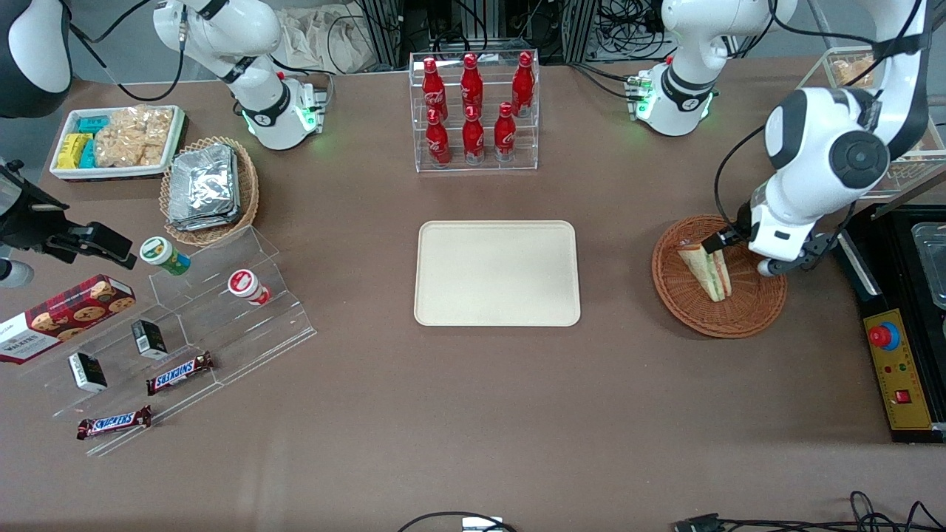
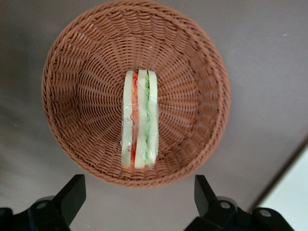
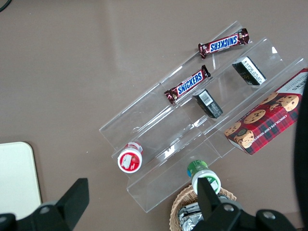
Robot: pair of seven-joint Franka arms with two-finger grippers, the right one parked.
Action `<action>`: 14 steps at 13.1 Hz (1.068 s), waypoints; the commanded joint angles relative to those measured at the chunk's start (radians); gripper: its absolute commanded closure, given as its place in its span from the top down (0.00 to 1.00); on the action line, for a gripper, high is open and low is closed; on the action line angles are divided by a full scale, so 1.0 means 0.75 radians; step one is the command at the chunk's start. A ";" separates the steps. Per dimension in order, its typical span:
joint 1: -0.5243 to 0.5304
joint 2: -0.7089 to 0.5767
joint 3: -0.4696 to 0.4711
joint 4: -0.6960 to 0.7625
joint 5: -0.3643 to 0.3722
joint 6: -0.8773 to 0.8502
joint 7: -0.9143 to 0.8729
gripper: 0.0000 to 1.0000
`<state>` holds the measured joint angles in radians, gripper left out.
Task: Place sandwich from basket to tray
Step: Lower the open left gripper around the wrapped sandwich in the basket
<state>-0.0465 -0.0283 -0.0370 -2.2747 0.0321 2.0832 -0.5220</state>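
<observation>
The cream tray (image 1: 497, 273) is lying empty-faced at the middle of the brown worktop (image 1: 443, 414); toward the working arm's end, well apart from it, the brown wicker basket (image 1: 684, 295) is holding the wrapped sandwich (image 1: 707, 272), which is resting on its cut edge across the basket's floor (image 2: 86, 96); the left arm's hand (image 2: 139, 199) is hovering above the basket, fingers (image 2: 72, 195) spread wide and gripping nothing, clear of the sandwich (image 2: 139, 122).
</observation>
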 commanded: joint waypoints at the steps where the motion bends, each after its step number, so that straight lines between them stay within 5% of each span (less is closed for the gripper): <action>1: 0.005 0.097 0.006 -0.016 0.057 0.118 -0.030 1.00; 6: 0.003 0.209 0.037 -0.166 0.057 0.439 -0.040 0.99; 11: 0.003 0.265 0.037 -0.192 0.057 0.485 -0.042 0.98; 12: 0.003 0.267 0.037 -0.199 0.057 0.499 -0.042 0.66; 13: 0.003 0.261 0.037 -0.219 0.055 0.529 -0.042 0.05; 14: 0.003 0.263 0.037 -0.225 0.055 0.542 -0.042 0.00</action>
<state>-0.0433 0.1771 -0.0107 -2.4146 0.0568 2.4477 -0.5310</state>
